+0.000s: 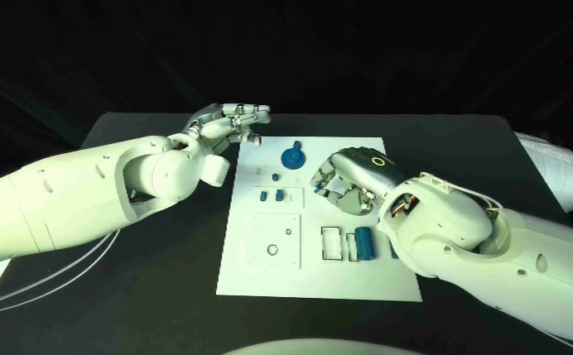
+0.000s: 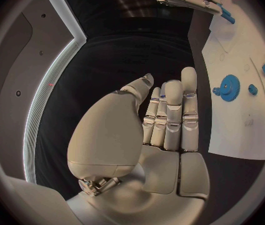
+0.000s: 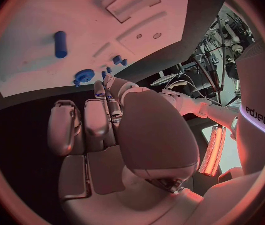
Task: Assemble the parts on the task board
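My left hand [image 1: 227, 126] hovers just off the far left corner of the task board [image 1: 281, 280], over the bare tabletop [image 1: 156, 289]; in the left wrist view its fingers [image 2: 173, 112] stand straight and close together, with nothing between them that I can see. My right hand [image 1: 349, 179] hangs over the right middle of the board, fingers [image 3: 98, 117] curled downward toward it; from the right wrist view they lie side by side, and I cannot tell whether something small is pinched at their tips, since the palm hides that spot. Moving outward, the blue gear [image 1: 292, 157] sits on the far part of the board, apparently on its post, so I judge that step may be done. A few small blue pegs [image 1: 272, 195] lie or stand near the board's middle, and I cannot tell if they are seated. Nearer to me, a blue block [image 1: 364, 243] lies beside an outlined rectangular recess [image 1: 332, 245] that looks unfilled, with a slim white piece [image 1: 351, 247] between them. The larger square plate with two round holes on the near left also appears to hold nothing. By my reading, the task is early: most parts are loose and most slots are waiting.
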`<state>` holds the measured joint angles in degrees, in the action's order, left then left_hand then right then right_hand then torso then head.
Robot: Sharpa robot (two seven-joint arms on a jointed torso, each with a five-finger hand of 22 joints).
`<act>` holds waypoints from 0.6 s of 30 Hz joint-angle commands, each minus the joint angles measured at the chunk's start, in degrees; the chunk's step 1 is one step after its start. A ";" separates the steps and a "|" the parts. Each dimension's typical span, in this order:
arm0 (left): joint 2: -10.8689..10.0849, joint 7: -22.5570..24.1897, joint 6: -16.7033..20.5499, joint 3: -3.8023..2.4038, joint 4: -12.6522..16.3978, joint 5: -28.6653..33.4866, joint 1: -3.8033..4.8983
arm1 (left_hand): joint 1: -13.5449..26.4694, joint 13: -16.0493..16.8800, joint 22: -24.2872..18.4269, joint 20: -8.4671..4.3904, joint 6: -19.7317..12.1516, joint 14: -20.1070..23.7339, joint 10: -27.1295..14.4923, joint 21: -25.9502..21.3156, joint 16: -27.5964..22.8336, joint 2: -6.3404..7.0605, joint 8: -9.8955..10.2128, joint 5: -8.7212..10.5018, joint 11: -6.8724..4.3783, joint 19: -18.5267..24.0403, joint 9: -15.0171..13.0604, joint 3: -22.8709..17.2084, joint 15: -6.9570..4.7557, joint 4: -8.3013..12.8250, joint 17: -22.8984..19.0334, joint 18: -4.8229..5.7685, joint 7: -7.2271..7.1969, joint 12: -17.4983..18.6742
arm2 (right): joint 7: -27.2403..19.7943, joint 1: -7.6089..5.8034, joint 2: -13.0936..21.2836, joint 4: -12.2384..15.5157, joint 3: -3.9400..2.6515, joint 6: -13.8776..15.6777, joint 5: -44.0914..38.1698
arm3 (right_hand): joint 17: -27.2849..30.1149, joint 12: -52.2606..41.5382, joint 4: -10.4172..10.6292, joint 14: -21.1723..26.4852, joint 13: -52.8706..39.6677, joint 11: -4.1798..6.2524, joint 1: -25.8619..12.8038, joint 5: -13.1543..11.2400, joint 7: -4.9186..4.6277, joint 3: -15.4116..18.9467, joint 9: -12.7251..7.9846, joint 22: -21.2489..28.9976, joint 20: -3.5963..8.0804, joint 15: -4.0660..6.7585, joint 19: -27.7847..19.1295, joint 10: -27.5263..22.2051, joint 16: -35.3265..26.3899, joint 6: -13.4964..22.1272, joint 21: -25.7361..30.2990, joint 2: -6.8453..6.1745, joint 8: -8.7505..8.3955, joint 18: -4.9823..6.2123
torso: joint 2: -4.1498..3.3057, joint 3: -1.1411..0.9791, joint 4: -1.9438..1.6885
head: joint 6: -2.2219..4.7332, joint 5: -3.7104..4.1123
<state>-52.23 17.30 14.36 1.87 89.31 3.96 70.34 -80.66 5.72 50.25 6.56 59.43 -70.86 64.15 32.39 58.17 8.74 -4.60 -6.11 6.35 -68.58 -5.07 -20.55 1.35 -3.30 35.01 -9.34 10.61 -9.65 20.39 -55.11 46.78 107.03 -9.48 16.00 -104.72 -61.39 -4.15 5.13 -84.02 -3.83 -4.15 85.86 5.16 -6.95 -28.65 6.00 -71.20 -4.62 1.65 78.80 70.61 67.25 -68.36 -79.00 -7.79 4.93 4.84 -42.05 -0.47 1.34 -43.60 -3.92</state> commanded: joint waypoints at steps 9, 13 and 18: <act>0.42 0.26 -1.63 -0.03 0.20 0.87 -0.05 | 0.35 0.09 -0.05 0.43 -0.28 0.34 -0.27 -0.26 -0.39 -0.29 -0.21 0.17 0.03 0.16 0.07 0.32 0.03 0.11 -0.05 -1.06 0.00 -0.26 | -2.03 3.16 -5.74 -2.31 1.60 -1.86 -3.60 | 0.01 0.28 -0.23 -1.82 -0.07 0.64 -0.65 0.07 -0.22 -0.27 0.10 0.07 -0.28 -0.46 0.13 0.96 0.30 -0.02 -0.29 0.04 -0.29 -0.50 | -0.10 -0.01 0.04 | -1.01 -1.14; 0.45 0.30 -1.76 -0.03 0.28 0.89 -0.06 | 0.38 0.11 -0.09 0.46 -0.33 0.37 -0.34 -0.32 -0.37 -0.33 -0.23 0.16 0.04 0.15 0.08 0.41 0.06 0.09 -0.09 -1.06 0.01 -0.33 | -2.31 3.52 -6.98 -3.47 2.46 -2.92 -3.70 | 0.12 0.34 -0.33 -1.80 -0.06 0.56 -0.89 -0.03 -0.31 -0.34 0.11 0.20 -0.30 -0.51 0.04 0.87 0.26 0.05 -0.23 0.05 -0.36 -0.48 | -0.14 -0.05 0.07 | -1.40 -1.32; 0.42 0.39 -1.86 -0.03 0.25 0.90 -0.06 | 0.44 0.12 -0.13 0.48 -0.38 0.41 -0.41 -0.38 -0.40 -0.37 -0.24 0.16 0.06 0.15 0.09 0.51 0.08 0.04 -0.18 -1.06 0.03 -0.39 | -2.49 4.13 -7.74 -4.51 2.88 -3.59 -3.65 | 0.20 0.41 -0.25 -1.77 -0.05 0.47 -1.60 -0.58 -0.33 -0.16 0.15 0.32 -0.36 -0.60 -0.06 0.73 0.28 0.08 -0.16 0.06 -0.43 -0.45 | -0.08 -0.11 0.15 | -1.48 -1.52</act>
<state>-51.90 17.28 13.79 1.88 89.43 4.43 70.27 -80.49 5.78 50.17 6.77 59.43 -70.86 64.16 32.39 58.17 8.57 -4.60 -6.11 6.34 -68.38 -5.08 -20.40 1.35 -3.14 34.87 -9.34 10.60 -9.65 18.75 -51.11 39.20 102.71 -6.61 14.18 -107.10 -61.23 -3.92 4.97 -83.81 -3.86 -3.85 84.87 4.94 -6.95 -28.80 6.04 -70.92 -4.62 1.43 78.80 70.92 67.24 -68.35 -79.00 -7.70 4.72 4.84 -42.17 -0.54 1.42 -45.01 -5.32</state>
